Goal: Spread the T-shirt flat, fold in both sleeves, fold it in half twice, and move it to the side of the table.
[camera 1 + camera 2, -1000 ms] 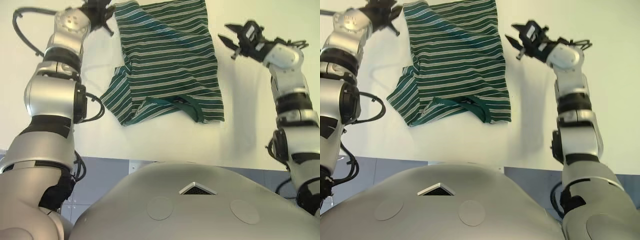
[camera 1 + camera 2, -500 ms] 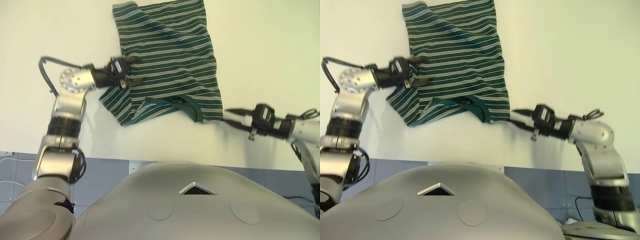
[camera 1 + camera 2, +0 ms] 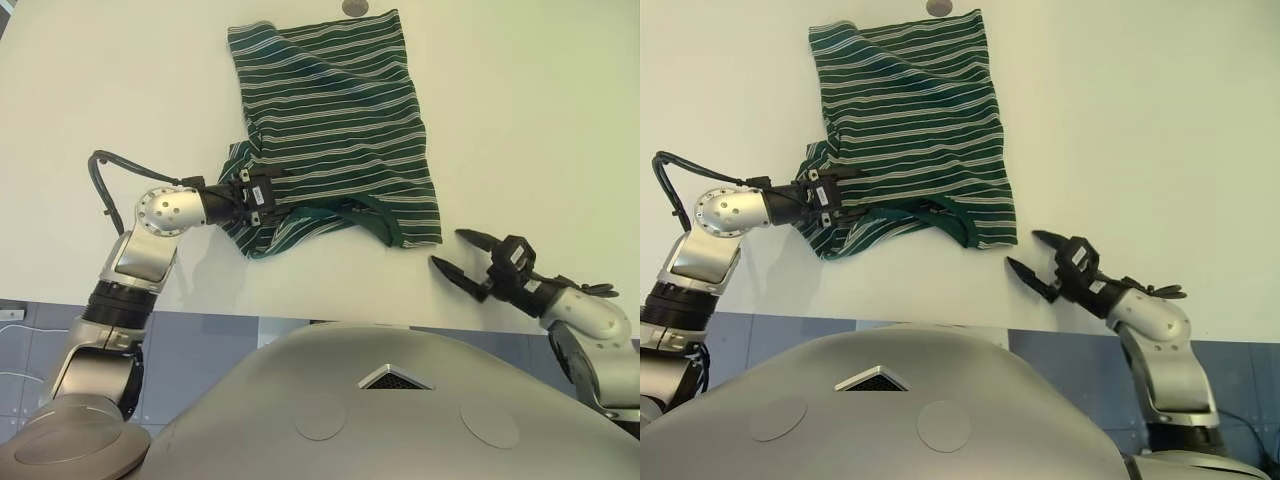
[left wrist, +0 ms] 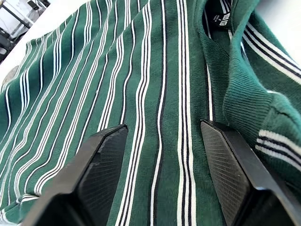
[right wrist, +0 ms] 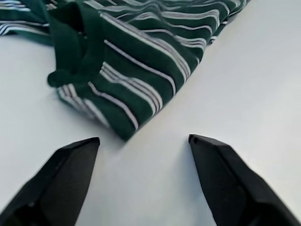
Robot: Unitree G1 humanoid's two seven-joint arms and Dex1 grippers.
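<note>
**Striped T-shirt rumpled on a white tabletop, with a gripper at each near corner**

A dark green T-shirt (image 3: 335,130) with thin white stripes lies on a white tabletop (image 3: 540,120), a little left of the middle. Its collar (image 3: 372,212) faces the robot and the rest of the shirt stretches away toward the far edge. The cloth is not flat. Creases run across the body, and the near left part is bunched into folds.

The left gripper (image 3: 262,195) comes in from the left, low over that bunched near left corner. In the left wrist view its two black fingers (image 4: 101,169) are spread apart above the striped cloth, with fabric showing in the gap between them and nothing pinched. The ribbed collar sits just beside one finger.

The right gripper (image 3: 446,247) hangs over bare tabletop just beside the shirt's near right corner. It is close to the cloth but not touching it. Its jaws are wide apart and point toward the shirt. In the right wrist view both dark fingers (image 5: 61,179) frame an empty stretch of white surface, and the folded striped corner lies just beyond their tips.

A small grey round object (image 3: 353,6) sits at the far edge of the tabletop, right by the shirt's far hem
</note>
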